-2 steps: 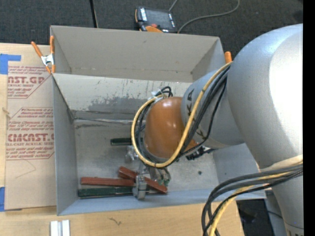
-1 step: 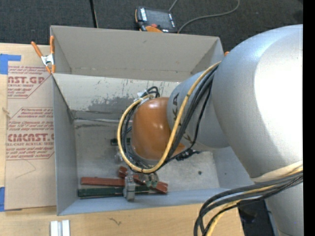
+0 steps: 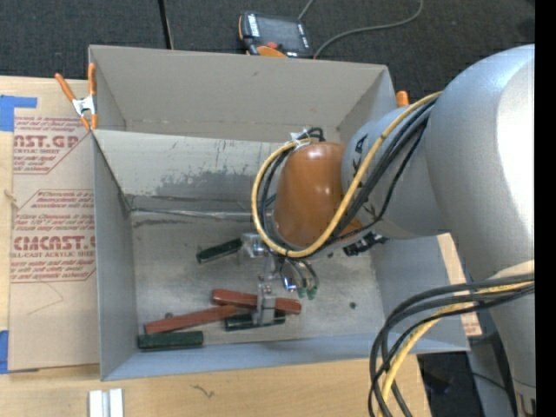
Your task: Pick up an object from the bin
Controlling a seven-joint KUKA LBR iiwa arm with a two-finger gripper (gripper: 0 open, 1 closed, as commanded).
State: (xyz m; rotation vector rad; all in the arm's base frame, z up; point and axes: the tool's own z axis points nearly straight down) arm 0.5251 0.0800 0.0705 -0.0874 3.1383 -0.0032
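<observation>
Camera view: the gripper (image 3: 266,307) stands over a short, flat red-brown bar (image 3: 234,298); jaw state cannot be determined. A dark bar (image 3: 239,323) lies just beside the gripper. The grey bin (image 3: 174,224) has a scuffed floor and rests on a light wooden surface.

The bin (image 3: 234,85) is lit softly and evenly from above; its back wall is rendered brightest, while the floor beneath the arm (image 3: 486,172) is dimmed by a diffuse shadow; a faint sheen is carried by the orange cover (image 3: 308,194); the arm's pale housing is almost washed out.
</observation>
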